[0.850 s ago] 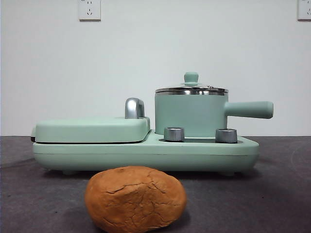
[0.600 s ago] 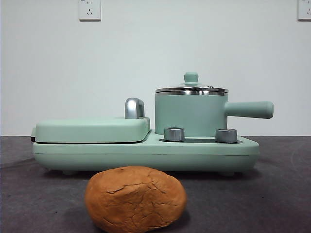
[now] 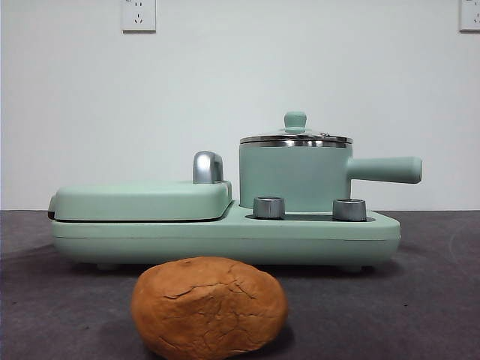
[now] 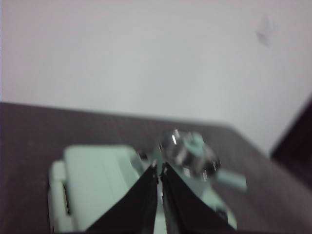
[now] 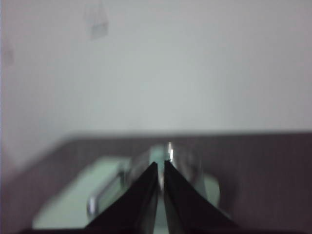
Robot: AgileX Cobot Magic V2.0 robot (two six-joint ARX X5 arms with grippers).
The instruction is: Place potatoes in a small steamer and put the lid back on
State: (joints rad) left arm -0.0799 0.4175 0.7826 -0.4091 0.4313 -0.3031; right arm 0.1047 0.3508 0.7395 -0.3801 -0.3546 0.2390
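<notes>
The potato (image 3: 209, 306) lay on the desk (image 3: 435, 300) just in front of the steamer (image 3: 295, 176), whose lid (image 3: 295, 137) was on. It looked stiff, rough-skinned and fairly heavy, best taken across its narrow middle. The left hand (image 4: 159, 168) and right hand (image 5: 161, 165) hung above, jaws nearly closed, holding nothing.

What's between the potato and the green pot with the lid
In the front view, the mint-green cooker base with its two steel knobs stands between the potato and the pot.

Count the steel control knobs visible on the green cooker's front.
2: one knob below the small steamer's left side, the other knob under its handle. None seem hidden.
</notes>
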